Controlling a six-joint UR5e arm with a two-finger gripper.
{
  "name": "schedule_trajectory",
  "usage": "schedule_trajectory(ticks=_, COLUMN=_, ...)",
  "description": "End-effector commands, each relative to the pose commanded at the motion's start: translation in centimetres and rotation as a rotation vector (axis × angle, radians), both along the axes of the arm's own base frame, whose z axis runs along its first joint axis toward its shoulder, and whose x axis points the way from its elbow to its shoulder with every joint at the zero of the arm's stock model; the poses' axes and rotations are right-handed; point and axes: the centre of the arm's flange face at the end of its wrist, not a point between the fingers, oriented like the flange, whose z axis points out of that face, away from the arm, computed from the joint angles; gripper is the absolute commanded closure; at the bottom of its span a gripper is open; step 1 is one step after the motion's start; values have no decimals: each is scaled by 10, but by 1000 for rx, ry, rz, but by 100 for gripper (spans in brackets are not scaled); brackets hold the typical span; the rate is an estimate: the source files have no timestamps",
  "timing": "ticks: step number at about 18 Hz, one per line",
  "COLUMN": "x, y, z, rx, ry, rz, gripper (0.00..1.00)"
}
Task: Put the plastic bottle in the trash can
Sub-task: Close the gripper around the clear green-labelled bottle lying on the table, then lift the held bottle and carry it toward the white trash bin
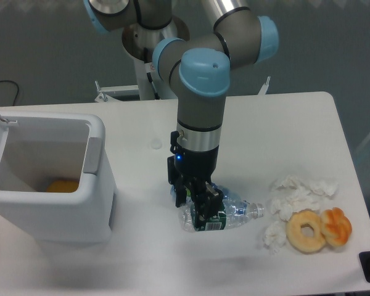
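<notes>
One gripper points down at a slant, fingers astride the plastic bottle lying beneath it; clamped or not, I cannot tell | trash can sits off to its side, lid up, ready | tissues and doughnut opposite, untouched.

Near the right edge of the white table, crumpled white tissues lie in a loose heap. Touching them toward the front right corner sits a beige ring doughnut, with an orange-glazed pastry pressed against its right side.
</notes>
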Motion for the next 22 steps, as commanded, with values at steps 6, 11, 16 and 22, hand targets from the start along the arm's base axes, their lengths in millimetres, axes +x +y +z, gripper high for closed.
schedule_trajectory(ticks=6, x=0, y=3, z=9, rx=36, ry=-35, rz=59, gripper=32)
schedule_trajectory(ticks=11, x=-2, y=4, z=16, rx=61, ry=-56, rz=93, gripper=32)
schedule_trajectory(ticks=16, x=-3, y=17, z=41, rx=137, ry=-105, rz=184, gripper=32)
schedule_trajectory(ticks=22, x=14, y=27, z=57, rx=213, ry=-207, rz=203, gripper=32)
